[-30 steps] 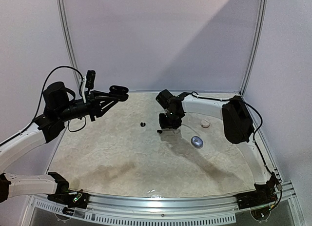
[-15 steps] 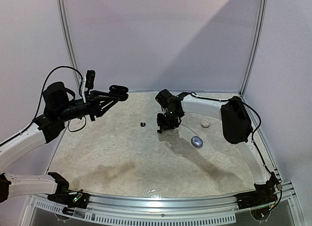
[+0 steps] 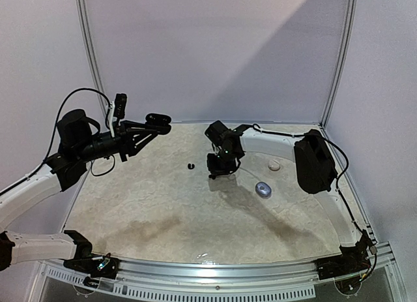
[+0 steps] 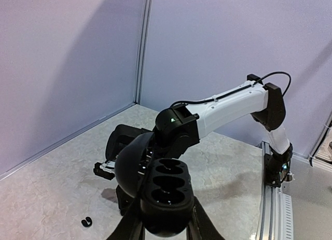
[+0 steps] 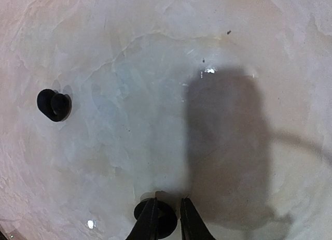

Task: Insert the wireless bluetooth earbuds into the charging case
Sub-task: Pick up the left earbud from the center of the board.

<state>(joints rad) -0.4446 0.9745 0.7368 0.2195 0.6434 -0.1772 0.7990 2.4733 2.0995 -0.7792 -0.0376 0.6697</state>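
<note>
Here the right gripper has its two fingers drawn close above a small glossy black earbud, which shows at the bottom of the right wrist view, lying on the worktop under the left finger and not yet pinched. A second black earbud lies loose on the worktop, well apart to the left in that view; from above it is the dark speck between the two arms.

The left gripper is raised above the far left of the worktop, clamped on a black charging case held open, its empty wells facing the left wrist camera. From above, a bluish-grey case and a whitish object rest on the worktop to the right of the right gripper, near the right arm.

The step in hand appears to be the pick-up of the first black bud. The next move would call for carrying it across to the held case and lining it up over one well, matching its shape; so small and smooth a piece could twist or slip in the pinch.
</note>
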